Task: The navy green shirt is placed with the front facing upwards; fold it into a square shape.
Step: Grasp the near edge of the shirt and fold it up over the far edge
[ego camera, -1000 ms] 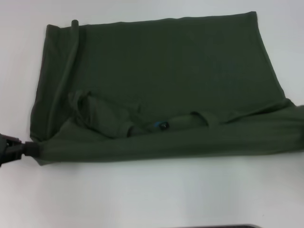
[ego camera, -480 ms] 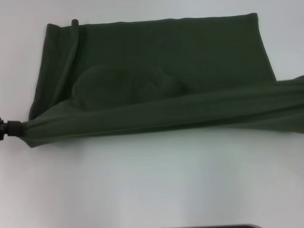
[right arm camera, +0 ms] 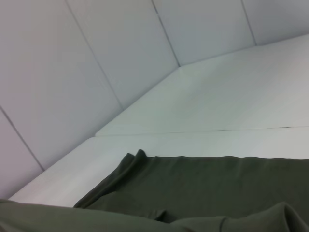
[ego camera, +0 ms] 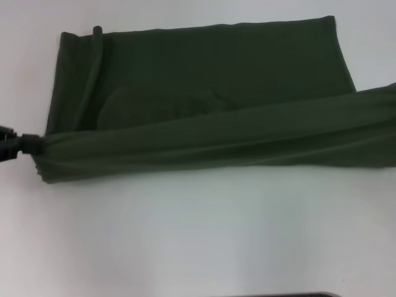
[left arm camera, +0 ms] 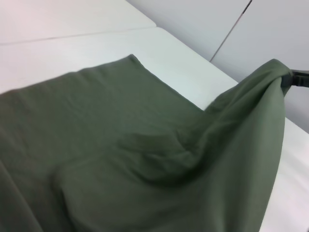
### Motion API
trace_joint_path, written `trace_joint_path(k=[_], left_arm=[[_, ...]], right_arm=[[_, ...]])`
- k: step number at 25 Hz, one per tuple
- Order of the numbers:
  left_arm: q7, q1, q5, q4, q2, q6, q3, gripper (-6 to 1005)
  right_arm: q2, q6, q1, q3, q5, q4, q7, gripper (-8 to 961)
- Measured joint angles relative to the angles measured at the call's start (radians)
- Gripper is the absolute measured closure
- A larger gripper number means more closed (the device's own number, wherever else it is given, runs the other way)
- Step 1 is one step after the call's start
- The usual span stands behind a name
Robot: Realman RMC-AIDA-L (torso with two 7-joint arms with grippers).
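Observation:
The navy green shirt (ego camera: 204, 74) lies on the white table (ego camera: 198, 235), its back side showing, with no lettering or collar in sight. Its near edge is lifted into a long taut band (ego camera: 216, 139) stretched across the lying part. My left gripper (ego camera: 34, 145) is at the band's left end, shut on the cloth corner. The band's right end runs out of the head view. In the left wrist view the shirt (left arm camera: 106, 125) rises to a peak held by my right gripper (left arm camera: 295, 79), shut on that corner. The right wrist view shows shirt (right arm camera: 217, 188) below it.
Bare white table spreads in front of the shirt and to its left. A dark object's edge (ego camera: 284, 294) shows at the near border of the head view. Grey wall panels (right arm camera: 72, 72) stand beyond the table's far side.
Both grippers carried the lifted near edge away from me, over the lying shirt. The bunched collar and its label are now covered by the band.

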Motion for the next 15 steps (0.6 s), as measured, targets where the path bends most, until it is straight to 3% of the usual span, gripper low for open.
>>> trace_joint_path(k=[15], left_arm=[[-0.03,-0.151,-0.004,-0.063,-0.034,-0.215,-0.005,1000]], right_arm=[[0.007,0.195,0.075,-0.045,-0.002,0.068,0.066,881]])
